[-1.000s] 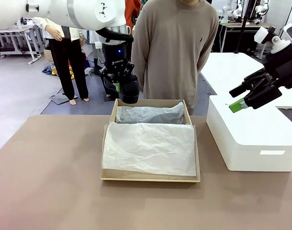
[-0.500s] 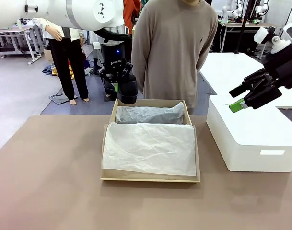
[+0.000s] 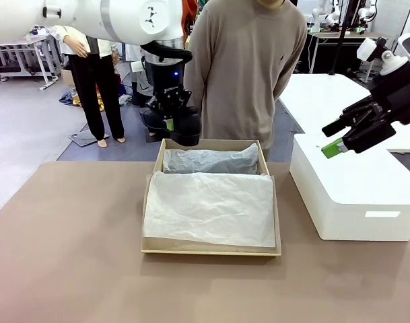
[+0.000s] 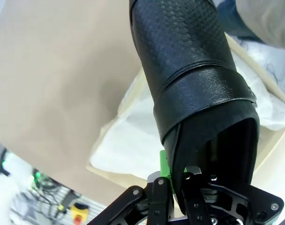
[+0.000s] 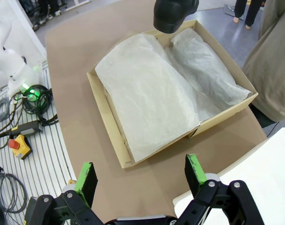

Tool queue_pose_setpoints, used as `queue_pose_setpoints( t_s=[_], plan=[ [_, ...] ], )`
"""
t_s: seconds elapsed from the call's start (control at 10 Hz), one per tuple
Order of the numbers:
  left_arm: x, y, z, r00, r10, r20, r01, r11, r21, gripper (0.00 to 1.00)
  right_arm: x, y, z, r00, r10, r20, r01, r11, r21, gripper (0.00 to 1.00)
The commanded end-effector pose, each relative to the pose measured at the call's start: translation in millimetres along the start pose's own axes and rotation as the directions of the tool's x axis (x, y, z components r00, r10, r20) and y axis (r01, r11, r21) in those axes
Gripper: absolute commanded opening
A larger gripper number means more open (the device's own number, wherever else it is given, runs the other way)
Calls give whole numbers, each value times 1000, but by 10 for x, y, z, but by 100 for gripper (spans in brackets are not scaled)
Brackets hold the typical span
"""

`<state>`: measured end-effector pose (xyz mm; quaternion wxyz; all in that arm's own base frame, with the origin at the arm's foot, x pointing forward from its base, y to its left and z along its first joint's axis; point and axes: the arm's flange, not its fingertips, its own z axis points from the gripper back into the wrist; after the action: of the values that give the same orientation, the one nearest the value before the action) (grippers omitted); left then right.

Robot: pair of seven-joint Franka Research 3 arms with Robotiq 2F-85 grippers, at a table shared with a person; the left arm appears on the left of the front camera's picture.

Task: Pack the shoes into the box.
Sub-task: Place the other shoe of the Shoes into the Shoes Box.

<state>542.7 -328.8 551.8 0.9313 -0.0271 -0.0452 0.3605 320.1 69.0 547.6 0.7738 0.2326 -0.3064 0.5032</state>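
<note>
Black leather, glossy and grained, hangs from the left gripper (image 3: 168, 122), whose jaws are pressed together on the opening edge of one shoe (image 3: 182, 129). The shoe hangs roughly level across the fingers, its rounded end just above the upper-left corner of the box (image 3: 211, 251), at the centre of the front view. The box's long axis runs across the picture, so by my reading the shoe must turn on the level to lie along it. The left arm is far nearer; the right gripper (image 3: 332, 138) hovers spread and empty at the right edge, above the white block (image 3: 353, 195). White tissue paper (image 3: 211, 205) covers the box; whether the grey bulge under it is the other shoe I cannot tell.
</note>
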Motion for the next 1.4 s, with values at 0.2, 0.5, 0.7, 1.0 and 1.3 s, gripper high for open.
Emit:
queue_pose_setpoints(
  t_s=[0.2,0.5,0.7,1.0,1.3],
  plan=[
    [-475,-410,126,951,300,69,-300,954,-12,0,10,-27,-4,999,21,34,-21,1000,16,100],
    [-740,-646,38,929,367,40,-365,929,-56,0,10,-27,-4,999,21,34,-21,1000,16,100],
    [-843,-732,39,935,347,66,-346,938,-35,0,10,-27,-4,999,21,34,-21,1000,16,100],
    [-848,-650,-101,947,322,17,-321,946,-48,0,10,-27,-4,999,21,34,-21,1000,16,100],
    [-867,-671,-142,949,314,27,-313,949,-40,0,10,-27,-4,999,21,34,-21,1000,16,100]
  ],
)
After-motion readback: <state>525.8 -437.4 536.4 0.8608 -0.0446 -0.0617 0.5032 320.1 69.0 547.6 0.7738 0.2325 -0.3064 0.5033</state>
